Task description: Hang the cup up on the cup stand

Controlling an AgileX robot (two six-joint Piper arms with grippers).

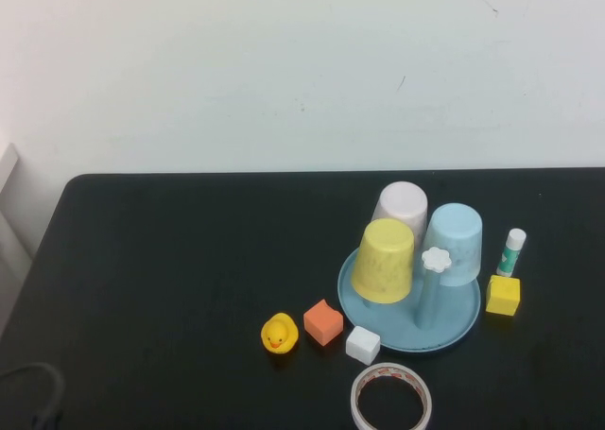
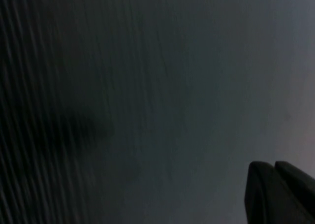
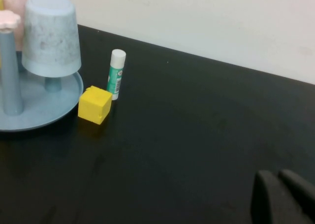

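Yellow cup [image 1: 384, 261] sits upside down on a peg of the cup stand [image 1: 458, 328], on the stand's left side. Pink cup [image 1: 400, 206] is inverted behind it, light blue cup [image 1: 453, 243] inverted to its right; one free peg with a white flower cap [image 1: 436, 259] stands in front of the blue cup. Around the stand: white cube [image 1: 363, 345] touching the front rim, orange cube [image 1: 323, 322] and rubber duck [image 1: 279, 335] further left, tape roll [image 1: 391, 399] in front, yellow cube [image 1: 503, 295] and glue stick [image 1: 511, 251] just right. Left gripper [image 2: 275, 184] is above bare black table [image 1: 189, 260], jaws closed, empty. Right gripper [image 3: 281, 194] is well right of the stand, jaws closed, empty.
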